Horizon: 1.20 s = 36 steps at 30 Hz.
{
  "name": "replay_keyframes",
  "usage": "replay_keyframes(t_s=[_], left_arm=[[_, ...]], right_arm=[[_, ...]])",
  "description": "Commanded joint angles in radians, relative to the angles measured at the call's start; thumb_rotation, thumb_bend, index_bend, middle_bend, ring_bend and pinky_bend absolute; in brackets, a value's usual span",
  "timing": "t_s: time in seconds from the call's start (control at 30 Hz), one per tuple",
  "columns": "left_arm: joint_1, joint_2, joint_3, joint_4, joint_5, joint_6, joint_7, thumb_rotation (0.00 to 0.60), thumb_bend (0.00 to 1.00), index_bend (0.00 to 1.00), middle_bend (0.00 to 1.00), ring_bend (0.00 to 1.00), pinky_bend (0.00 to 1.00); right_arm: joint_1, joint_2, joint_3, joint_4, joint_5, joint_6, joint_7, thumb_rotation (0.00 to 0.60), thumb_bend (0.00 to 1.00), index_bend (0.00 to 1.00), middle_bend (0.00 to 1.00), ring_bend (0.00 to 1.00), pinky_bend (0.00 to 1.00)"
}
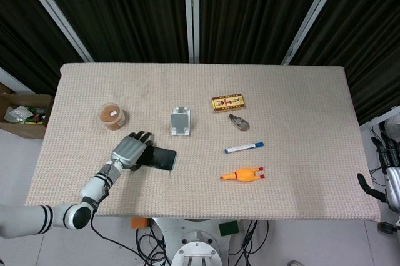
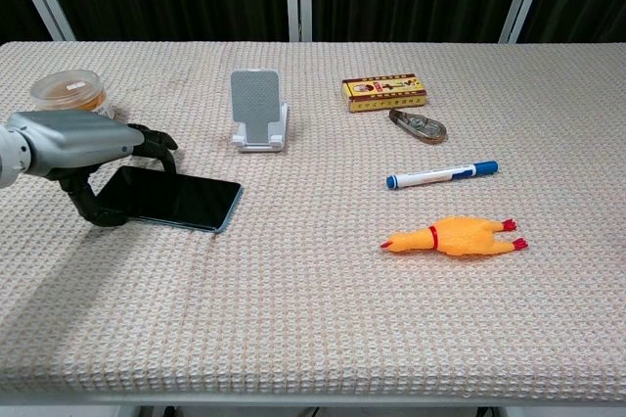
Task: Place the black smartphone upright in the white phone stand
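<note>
The black smartphone [image 2: 164, 199] lies flat on the counter [image 2: 323, 319], near the white phone stand [image 2: 258, 110]. The left hand [image 2: 80, 146] arches over its end, seemingly not yet gripping. Thin, stiff and slick, it wants pinching by its long edges.

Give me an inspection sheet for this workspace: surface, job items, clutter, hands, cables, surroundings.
Surface: table covered by beige woven cloth.
Job's things: black phone lying flat; white stand upright, empty, apart from the phone.
Clutter: snack tub, yellow box, small metal object, blue marker, rubber chicken.
Hands: left hand over the phone's left end, thumb at the near edge; grip not confirmed. Right hand off the table's right edge, holding nothing.
Cables: bundle under the table's front edge.
Surroundings: dark curtains; cardboard box on the floor, left.
</note>
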State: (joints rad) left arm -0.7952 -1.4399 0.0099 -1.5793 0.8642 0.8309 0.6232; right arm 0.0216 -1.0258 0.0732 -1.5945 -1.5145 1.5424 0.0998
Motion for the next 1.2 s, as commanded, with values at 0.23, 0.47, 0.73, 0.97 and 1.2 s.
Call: replay_keyframes(t_s=[0.23, 0.47, 0.73, 0.97, 1.2], left_arm=[[0.04, -0.004, 0.007, 0.022, 0.147, 0.064, -0.101, 0.6, 0.25, 0.64, 0.11, 0.0, 0.16], [0.077, 0.018, 0.02, 0.039, 0.279, 0.078, -0.234, 0.6, 0.35, 0.67, 0.31, 0.07, 0.18], [0.081, 0.034, 0.02, 0.036, 0.315, 0.077, -0.233, 0.6, 0.39, 0.69, 0.53, 0.33, 0.44], [0.085, 0.036, 0.015, 0.047, 0.361, 0.079, -0.261, 0.6, 0.4, 0.71, 0.65, 0.5, 0.58], [0.093, 0.059, 0.009, 0.037, 0.422, 0.087, -0.334, 0.6, 0.4, 0.72, 0.68, 0.57, 0.6]], right_arm=[[0.004, 0.001, -0.002, -0.004, -0.002, -0.008, -0.006, 0.6, 0.36, 0.0, 0.0, 0.0, 0.0], [0.006, 0.001, -0.004, -0.004, 0.0, -0.015, -0.003, 0.6, 0.36, 0.0, 0.0, 0.0, 0.0], [0.007, -0.001, -0.004, -0.003, -0.001, -0.015, -0.004, 0.6, 0.36, 0.0, 0.0, 0.0, 0.0], [0.005, -0.001, -0.005, 0.001, 0.0, -0.012, 0.002, 0.6, 0.36, 0.0, 0.0, 0.0, 0.0], [0.002, 0.001, -0.006, 0.004, -0.001, -0.008, 0.008, 0.6, 0.36, 0.0, 0.0, 0.0, 0.0]])
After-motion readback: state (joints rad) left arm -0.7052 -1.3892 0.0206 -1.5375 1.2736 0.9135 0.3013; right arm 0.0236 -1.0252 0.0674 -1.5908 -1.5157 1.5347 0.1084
